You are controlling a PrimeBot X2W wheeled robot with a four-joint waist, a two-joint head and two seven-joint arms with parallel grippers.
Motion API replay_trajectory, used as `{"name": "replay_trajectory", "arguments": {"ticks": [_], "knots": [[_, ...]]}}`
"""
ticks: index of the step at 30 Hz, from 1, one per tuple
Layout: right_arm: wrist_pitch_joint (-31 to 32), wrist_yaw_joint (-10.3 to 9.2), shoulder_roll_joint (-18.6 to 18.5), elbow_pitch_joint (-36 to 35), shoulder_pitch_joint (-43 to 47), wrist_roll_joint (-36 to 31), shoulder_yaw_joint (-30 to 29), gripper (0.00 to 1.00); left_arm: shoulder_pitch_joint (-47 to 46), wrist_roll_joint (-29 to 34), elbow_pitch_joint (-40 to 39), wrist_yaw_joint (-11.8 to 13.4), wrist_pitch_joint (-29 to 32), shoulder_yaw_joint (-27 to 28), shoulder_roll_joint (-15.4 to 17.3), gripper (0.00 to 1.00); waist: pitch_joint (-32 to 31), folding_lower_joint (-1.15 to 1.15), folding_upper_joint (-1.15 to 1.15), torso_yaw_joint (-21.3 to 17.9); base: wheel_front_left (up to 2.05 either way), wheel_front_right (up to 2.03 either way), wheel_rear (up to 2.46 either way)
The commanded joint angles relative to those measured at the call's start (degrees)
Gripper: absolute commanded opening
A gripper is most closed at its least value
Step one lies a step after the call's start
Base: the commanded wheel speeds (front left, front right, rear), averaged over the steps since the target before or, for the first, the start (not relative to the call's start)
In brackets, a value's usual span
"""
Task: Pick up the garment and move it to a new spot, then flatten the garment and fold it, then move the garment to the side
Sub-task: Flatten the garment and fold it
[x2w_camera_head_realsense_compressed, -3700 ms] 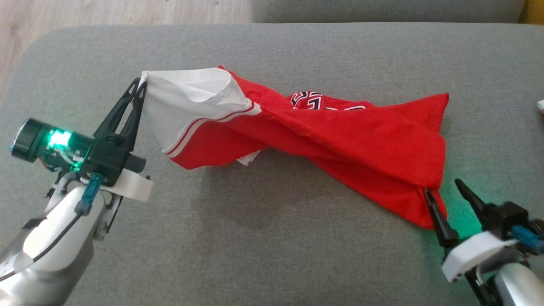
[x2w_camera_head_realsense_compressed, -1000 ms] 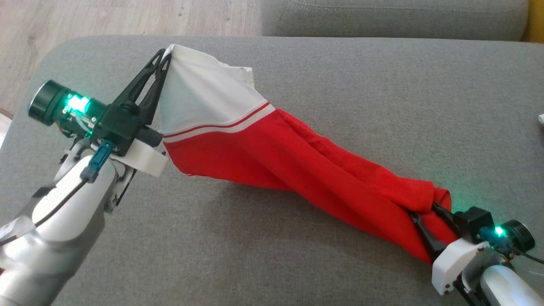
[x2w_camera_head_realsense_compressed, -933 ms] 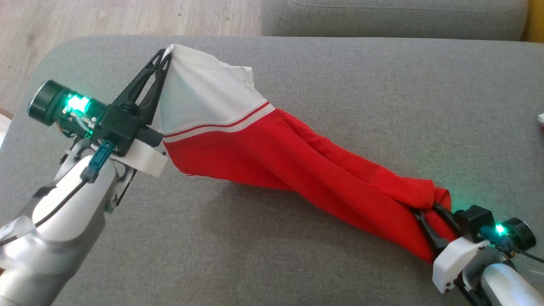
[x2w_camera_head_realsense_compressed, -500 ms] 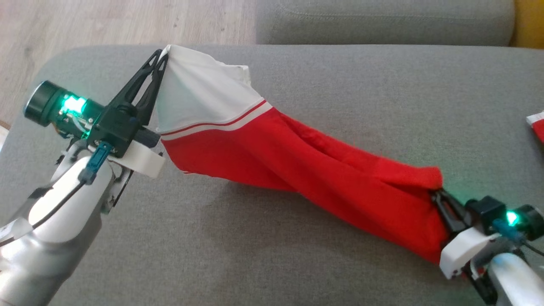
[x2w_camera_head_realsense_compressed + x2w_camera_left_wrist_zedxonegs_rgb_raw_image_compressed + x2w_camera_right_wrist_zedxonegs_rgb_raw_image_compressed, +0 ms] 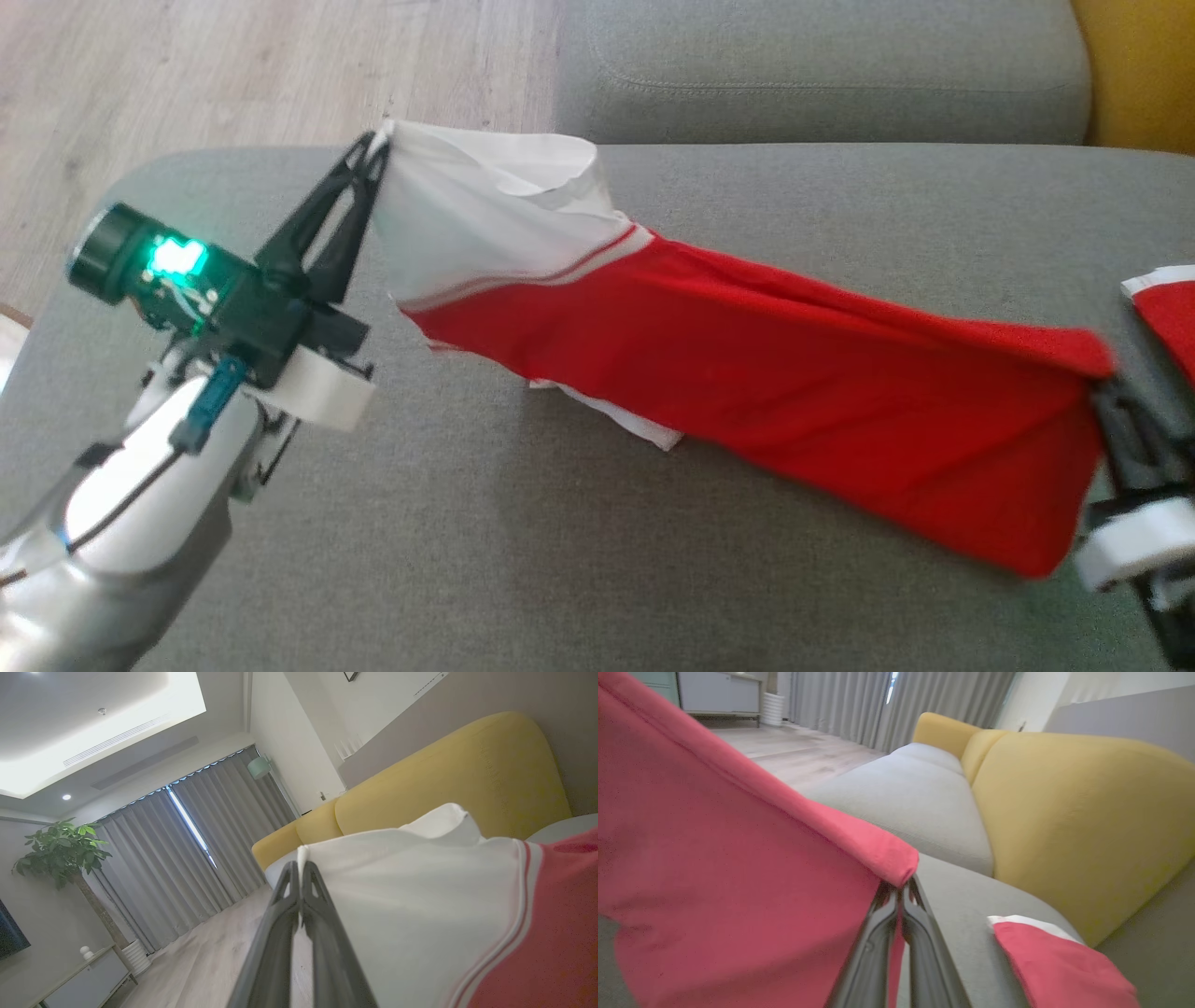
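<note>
The garment (image 5: pixel 775 383) is red with a white upper part and thin stripes. It hangs stretched in the air between my two grippers over the grey sofa seat (image 5: pixel 523 560). At the upper left my left gripper (image 5: pixel 378 149) is shut on its white corner; the left wrist view shows that gripper (image 5: pixel 299 868) pinching the white cloth (image 5: pixel 411 905). At the right edge my right gripper (image 5: pixel 1106 387) is shut on a red corner; the right wrist view has the right gripper (image 5: pixel 901 889) clamped under the red hem (image 5: pixel 738 858).
A second red and white piece of cloth (image 5: pixel 1167 313) lies on the seat at the far right, also seen as a folded piece (image 5: pixel 1059 961) near my right fingers. A grey cushion (image 5: pixel 822 75) and yellow backrest (image 5: pixel 1073 821) lie beyond. Wooden floor (image 5: pixel 233 75) is at the upper left.
My right gripper has closed on the red corner and lifted it up and to the right. The garment now hangs taut off the seat. The head camera has tilted.
</note>
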Motion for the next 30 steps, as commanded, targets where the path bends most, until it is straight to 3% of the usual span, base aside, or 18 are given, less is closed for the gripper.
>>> {"name": "replay_trajectory", "arguments": {"ticks": [1,9,13,20,25,27,28,29,30], "knots": [[-1.10,0.14,-1.08,-5.85,0.99,-1.42,-3.05,0.00,-2.22,0.16,-3.10,0.64,-0.50,3.39,2.61,0.00,-0.57,0.01,0.00,-0.45,0.00,0.00,0.00],[-0.14,0.14,0.90,-21.48,2.23,-5.33,-11.53,0.00,-2.23,1.94,-11.73,1.86,-0.69,6.21,3.36,0.00,-2.87,0.01,0.00,-2.79,0.00,0.00,0.00],[3.83,0.14,1.01,-26.08,2.93,-5.80,-12.39,0.00,-1.43,2.47,-14.75,1.77,-0.71,6.93,3.72,0.00,-3.56,0.01,0.00,-3.57,0.00,0.00,0.00],[15.22,0.14,1.22,-24.09,13.07,0.66,-6.36,0.00,5.88,-1.30,-14.74,0.28,0.31,4.01,3.47,0.00,-0.84,0.01,0.00,-3.05,0.00,0.00,0.00],[13.46,0.14,2.46,-19.50,13.60,3.52,-4.23,0.00,9.69,-2.25,-12.45,1.13,0.09,2.43,1.70,0.00,2.59,0.01,0.00,-2.16,0.00,0.00,0.00],[10.72,0.14,3.73,-17.42,11.96,3.95,-3.69,0.13,10.68,-2.45,-11.41,1.66,-0.16,2.48,0.90,0.00,3.17,0.01,0.00,-2.16,0.00,0.00,0.00],[9.39,0.14,4.38,-16.12,10.93,4.15,-3.50,0.34,11.17,-2.57,-10.95,1.94,-0.28,2.62,0.55,0.00,3.39,0.01,0.00,-2.25,0.00,0.00,0.00],[7.96,0.14,4.91,-14.73,9.77,4.09,-3.27,0.83,11.66,-2.72,-10.52,2.19,-0.38,2.80,0.18,0.00,3.54,0.01,0.00,-2.35,0.00,0.00,0.00],[6.71,0.14,5.54,-13.19,8.61,3.94,-3.16,1.00,12.14,-2.84,-10.10,2.39,-0.46,3.00,-0.15,0.00,3.61,0.01,0.00,-2.47,0.00,0.00,0.00]]}}
